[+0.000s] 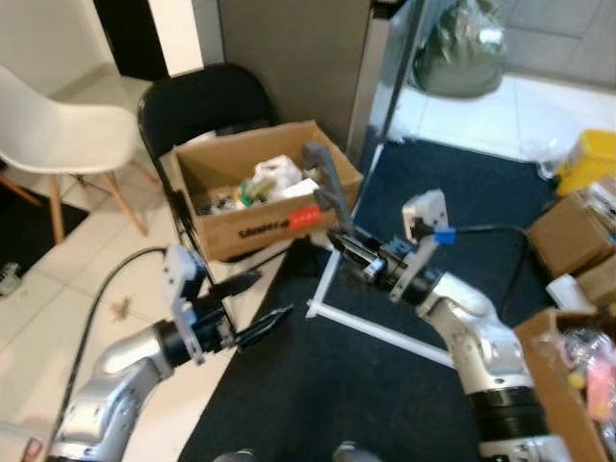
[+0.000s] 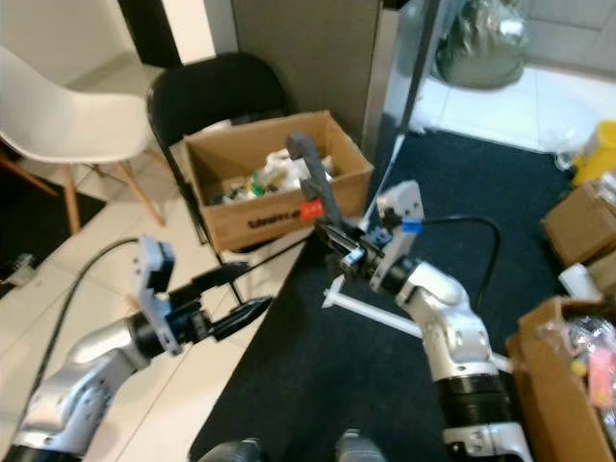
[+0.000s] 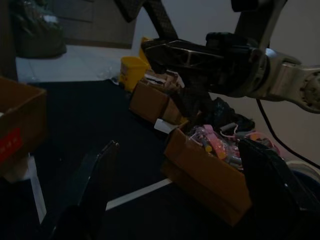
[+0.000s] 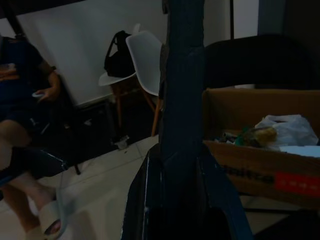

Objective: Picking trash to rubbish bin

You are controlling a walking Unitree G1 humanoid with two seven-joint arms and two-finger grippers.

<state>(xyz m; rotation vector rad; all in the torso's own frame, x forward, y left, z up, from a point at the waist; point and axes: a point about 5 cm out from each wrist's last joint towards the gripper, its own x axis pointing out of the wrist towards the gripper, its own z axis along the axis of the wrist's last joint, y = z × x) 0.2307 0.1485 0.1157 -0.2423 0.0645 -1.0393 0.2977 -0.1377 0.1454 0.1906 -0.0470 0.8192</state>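
The right claw (image 1: 345, 234), clamped on a tall grey strip (image 1: 325, 183), could drop it short of the cardboard box (image 1: 260, 190); left claw (image 1: 252, 303) hangs agape.

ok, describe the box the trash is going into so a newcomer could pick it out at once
Start at the black folding chair beside the white chair, near the doorway. The open cardboard box sits on its seat, holding crumpled white trash, with a red label on its front. The other cardboard boxes sit on the dark mat to the robot's right; this one alone is raised on a chair, and the right gripper holds a grey strip at it.
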